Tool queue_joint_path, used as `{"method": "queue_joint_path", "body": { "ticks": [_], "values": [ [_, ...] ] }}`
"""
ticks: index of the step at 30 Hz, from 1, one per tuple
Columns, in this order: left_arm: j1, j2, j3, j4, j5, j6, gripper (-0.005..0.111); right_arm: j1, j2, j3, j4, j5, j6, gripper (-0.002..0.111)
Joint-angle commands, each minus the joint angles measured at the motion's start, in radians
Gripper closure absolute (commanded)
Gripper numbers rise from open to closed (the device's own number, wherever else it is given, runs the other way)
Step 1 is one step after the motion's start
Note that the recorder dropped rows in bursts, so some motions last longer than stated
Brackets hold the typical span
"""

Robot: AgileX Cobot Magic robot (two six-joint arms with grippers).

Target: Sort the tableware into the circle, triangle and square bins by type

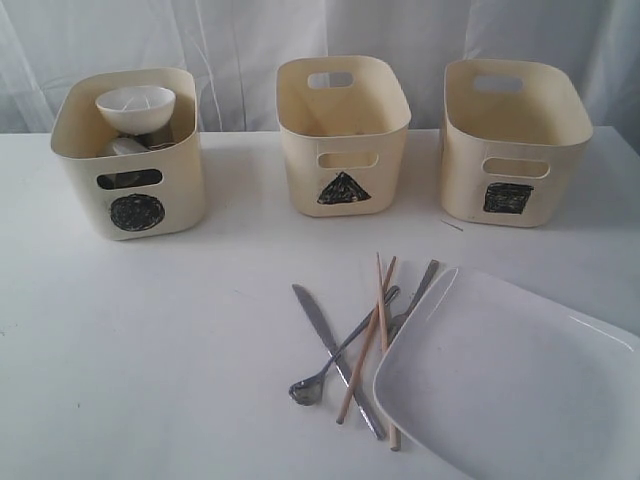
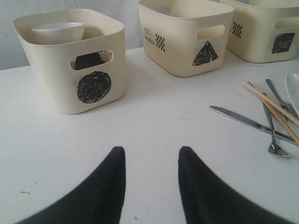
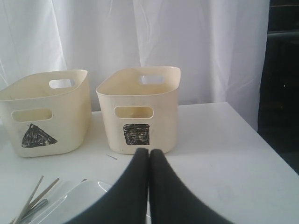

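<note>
Your stock, placed from the triangle bin (image 1: 300, 180), exterior view:
- Circle bin (image 1: 80, 190) to its left, white bowl (image 1: 135, 105) topmost inside.
- Square bin (image 1: 465, 185) to its right.
- Knife (image 1: 315, 315), fork, spoon and chopsticks (image 1: 367, 340) crossed in front, against the white plate (image 1: 500, 390).
- Left gripper (image 2: 152, 151): jaws parted, empty.
- Right gripper (image 3: 149, 151): pressed closed, empty.

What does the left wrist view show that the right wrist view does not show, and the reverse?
Only the left wrist view: the circle bin with the white bowl in it, the steel knife, and the open left tool. Only the right wrist view: the shut right tool. Both: the triangle bin, the square bin and the chopsticks.
</note>
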State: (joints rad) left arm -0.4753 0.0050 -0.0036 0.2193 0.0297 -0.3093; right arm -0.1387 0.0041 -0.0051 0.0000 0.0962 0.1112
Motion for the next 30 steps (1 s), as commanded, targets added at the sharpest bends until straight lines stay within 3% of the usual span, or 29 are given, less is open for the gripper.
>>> {"method": "queue_joint_path", "body": {
  "ticks": [1, 9, 18, 30],
  "values": [
    [0.010, -0.005, 0.004, -0.010, -0.015, -0.008, 0.064, 0.002, -0.004, 0.005, 0.000, -0.014, -0.002, 0.108],
    [0.010, -0.005, 0.004, -0.011, -0.041, 0.004, 0.064, 0.002, -0.004, 0.005, 0.000, -0.014, -0.002, 0.108],
    [0.010, -0.005, 0.004, -0.145, -0.016, 0.158, 0.064, 0.002, -0.004, 0.005, 0.000, -0.014, -0.002, 0.108],
    [0.010, -0.005, 0.004, -0.122, 0.053, 0.181, 0.064, 0.002, -0.004, 0.005, 0.000, -0.014, -0.002, 0.108]
  ]
}}
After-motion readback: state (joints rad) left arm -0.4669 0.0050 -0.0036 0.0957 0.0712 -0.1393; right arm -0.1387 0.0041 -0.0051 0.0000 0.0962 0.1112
